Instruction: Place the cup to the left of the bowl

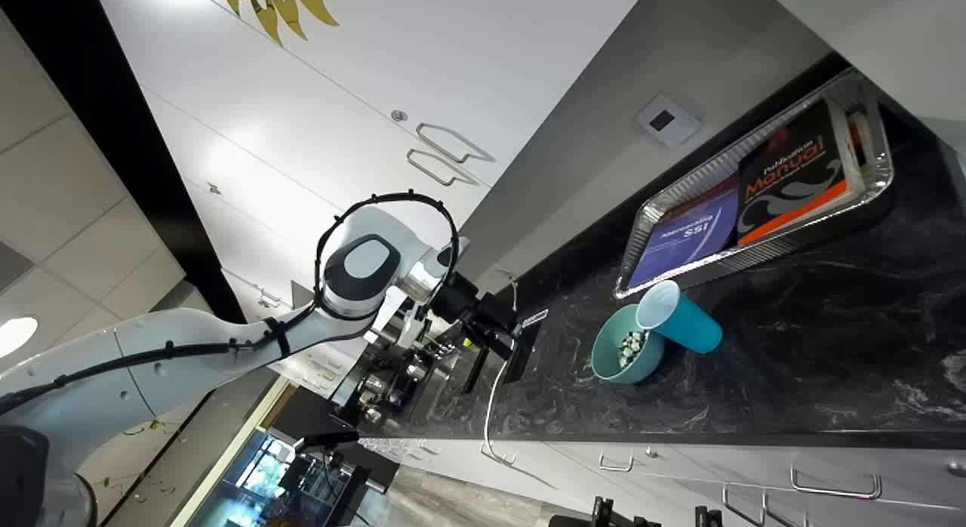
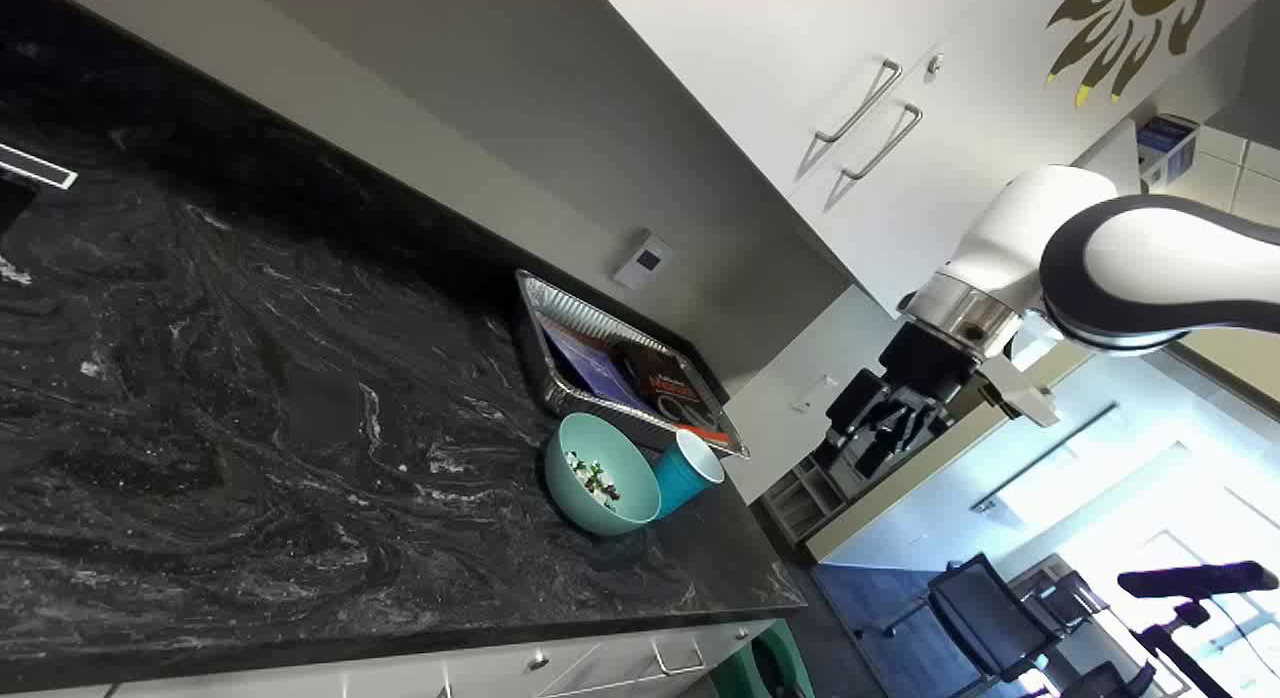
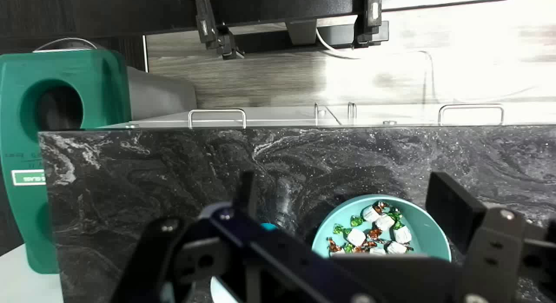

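One book point(image 1: 685, 236) reads "Approaching SSI," a black book point(image 1: 792, 176) "Publication Manual"; the end effector point(image 3: 350, 203) gapes.

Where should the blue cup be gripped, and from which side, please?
I would come from above and pinch the cup by its rim, on the side away from the bowl. It stands upright, mouth upward, so the open hand could probably straddle its wall; the bowl is close beside, so the far side seems safer.

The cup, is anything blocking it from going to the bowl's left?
Yes, the bowl itself: in both exterior views the cup is on its right, so sliding straight left there would likely bump it. Nothing else visible stands between.
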{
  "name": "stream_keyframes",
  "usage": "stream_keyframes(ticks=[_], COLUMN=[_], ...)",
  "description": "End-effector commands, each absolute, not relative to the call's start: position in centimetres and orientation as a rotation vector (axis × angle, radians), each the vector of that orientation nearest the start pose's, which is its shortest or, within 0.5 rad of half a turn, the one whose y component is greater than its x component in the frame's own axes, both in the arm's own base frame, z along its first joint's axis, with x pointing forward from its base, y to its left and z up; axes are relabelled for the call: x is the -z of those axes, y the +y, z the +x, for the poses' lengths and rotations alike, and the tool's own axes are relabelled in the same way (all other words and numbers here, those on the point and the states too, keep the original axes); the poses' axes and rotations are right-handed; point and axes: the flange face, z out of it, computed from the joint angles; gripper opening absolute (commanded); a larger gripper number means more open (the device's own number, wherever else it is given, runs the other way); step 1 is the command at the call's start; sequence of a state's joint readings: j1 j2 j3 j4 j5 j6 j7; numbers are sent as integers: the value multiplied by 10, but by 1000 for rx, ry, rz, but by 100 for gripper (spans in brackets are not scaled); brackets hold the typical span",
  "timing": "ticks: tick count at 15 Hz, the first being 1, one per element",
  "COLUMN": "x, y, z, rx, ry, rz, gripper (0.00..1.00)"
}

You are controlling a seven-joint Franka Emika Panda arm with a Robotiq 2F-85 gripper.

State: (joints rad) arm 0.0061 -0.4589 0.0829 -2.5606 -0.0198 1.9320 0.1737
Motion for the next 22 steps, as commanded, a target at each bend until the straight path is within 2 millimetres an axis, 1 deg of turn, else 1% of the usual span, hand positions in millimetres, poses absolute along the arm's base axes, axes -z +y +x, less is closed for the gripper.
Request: stream_keyframes(ticks=[1, 6, 7, 9, 11, 14, 16, 17, 19, 22], x=[-409, -409, -413, -423, -430, -428, -419, -408, -386, -352], y=[31, 31, 27, 12, -9, -52, -74, -83, -95, -106], z=[374, 374, 378, 391, 403, 417, 424, 428, 432, 436], rx=[-263, -263, -202, -56, 105, 279, 356, 364, 352, 292], ry=[141, 141, 182, 293, 408, 626, 768, 822, 900, 983], rz=[-3203, -3203, -3210, -3198, -3202, -3179, -3154, -3153, -3146, -3135], gripper=[100, 100, 100, 100, 100, 100, 100, 100, 100, 100])
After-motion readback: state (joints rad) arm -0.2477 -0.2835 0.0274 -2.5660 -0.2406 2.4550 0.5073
